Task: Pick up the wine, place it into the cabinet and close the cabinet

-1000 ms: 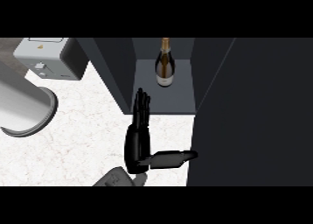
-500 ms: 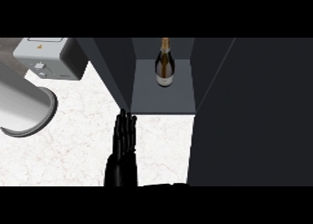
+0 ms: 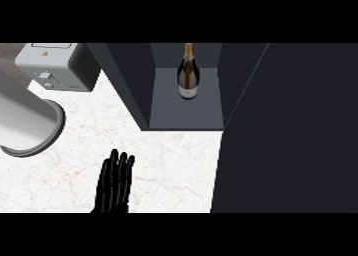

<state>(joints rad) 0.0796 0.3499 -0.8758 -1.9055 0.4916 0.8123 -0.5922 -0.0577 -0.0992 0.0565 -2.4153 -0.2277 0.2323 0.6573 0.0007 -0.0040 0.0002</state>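
- Since half a second ago, the one robot hand [image 3: 114,186] in the head view has been sliding down toward the lower edge and away from the cabinet [image 3: 130,80], while the wine [image 3: 187,75] has not shifted.
- That robot hand is lying over the marbled table [image 3: 167,165] with its fingers straight and together, holding nothing; which arm it belongs to is not clear from its position left of centre, and I am taking it as the left. No second hand is showing.
- The wine is standing upright on the cabinet's shelf, well inside the opening and apart from the hand.
- A dark door panel [image 3: 293,130] is filling the right side, swung out from the cabinet.
- A grey toaster [image 3: 53,65] and a pale cylinder [image 3: 19,125] are sitting at the left.
- Judging by this, placing is done and closing is the step in hand; the next move is calling for a hand to get behind the door's outer face and sweep it leftward across the opening.
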